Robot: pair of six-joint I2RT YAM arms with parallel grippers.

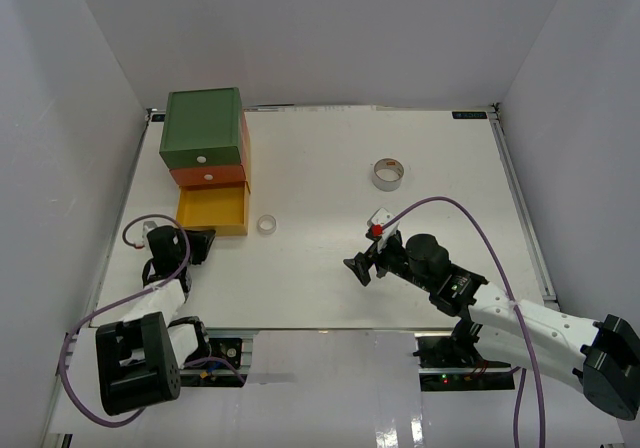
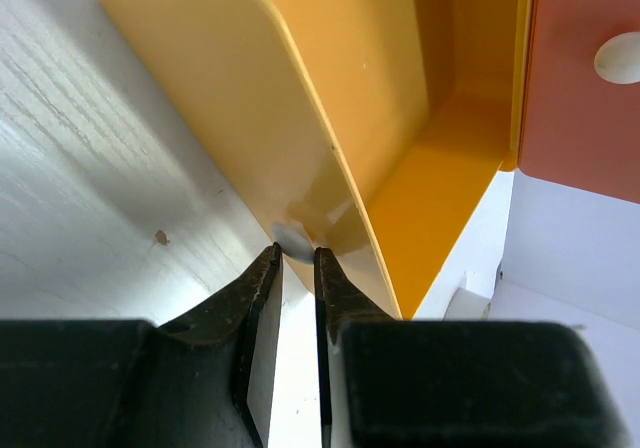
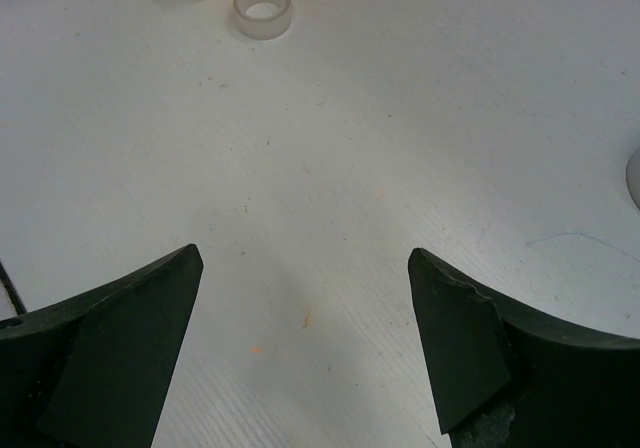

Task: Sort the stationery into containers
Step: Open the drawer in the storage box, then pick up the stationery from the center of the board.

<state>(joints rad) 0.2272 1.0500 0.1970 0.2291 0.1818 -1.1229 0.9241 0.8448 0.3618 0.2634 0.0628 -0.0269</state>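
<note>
The containers are a small chest (image 1: 205,128) at the back left, with a green top drawer, an orange middle drawer (image 1: 208,176) and a yellow bottom drawer (image 1: 213,208) pulled out. The open yellow drawer (image 2: 250,98) looks empty inside. My left gripper (image 2: 297,255) is shut on that drawer's small white knob (image 2: 292,234); in the top view it (image 1: 203,240) sits at the drawer's front. A small clear tape ring (image 1: 267,225) (image 3: 262,9) lies just right of the drawer. A grey tape roll (image 1: 387,174) lies farther right. My right gripper (image 1: 357,268) (image 3: 305,258) hovers open over bare table.
The orange drawer (image 2: 580,88) is closed, and its white knob (image 2: 618,56) shows above the yellow one. White walls enclose the table on three sides. A purple cable (image 1: 480,233) loops over the right arm.
</note>
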